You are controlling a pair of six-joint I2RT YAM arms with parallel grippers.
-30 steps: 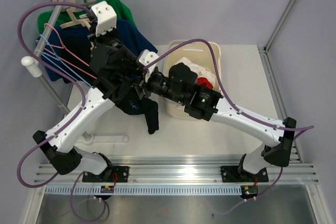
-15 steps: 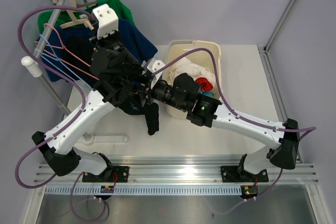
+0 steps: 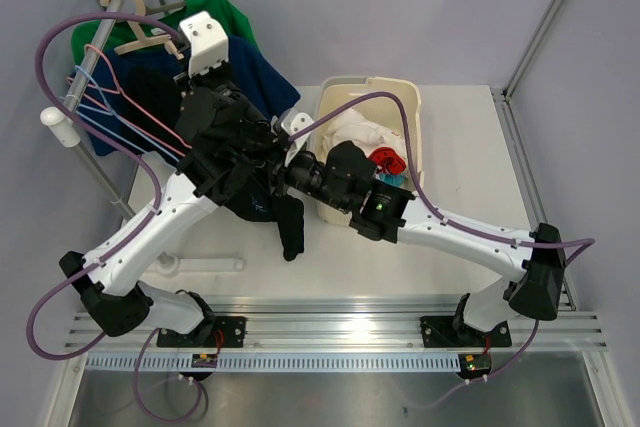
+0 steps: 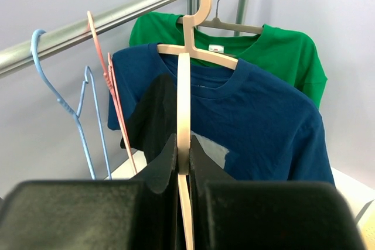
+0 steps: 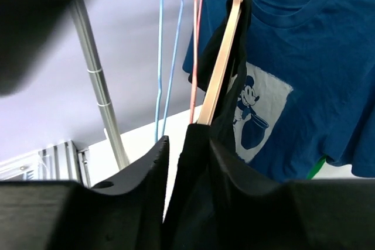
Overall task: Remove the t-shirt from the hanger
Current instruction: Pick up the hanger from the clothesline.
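Observation:
A black t-shirt point(image 3: 288, 227) hangs on a cream wooden hanger point(image 4: 183, 98), which I see edge-on in the left wrist view. My left gripper point(image 4: 183, 144) is shut on the hanger's bar, and in the top view it point(image 3: 215, 137) sits beside the clothes rail. Black cloth point(image 4: 151, 115) drapes over the hanger's left side. My right gripper point(image 5: 187, 144) is closing on a fold of the black t-shirt point(image 5: 196, 162) just below the hanger's end point(image 5: 220, 80). In the top view it point(image 3: 275, 162) meets the left gripper.
A blue t-shirt point(image 4: 263, 121) and a green t-shirt point(image 4: 287, 51) hang on the metal rail point(image 4: 117, 19) behind. Empty blue point(image 4: 79, 115) and pink point(image 4: 111, 92) wire hangers hang to the left. A cream basket point(image 3: 410, 117) with clothes stands on the right.
My right arm has moved down slightly. The left wrist has shifted slightly right. The black t-shirt still hangs between them.

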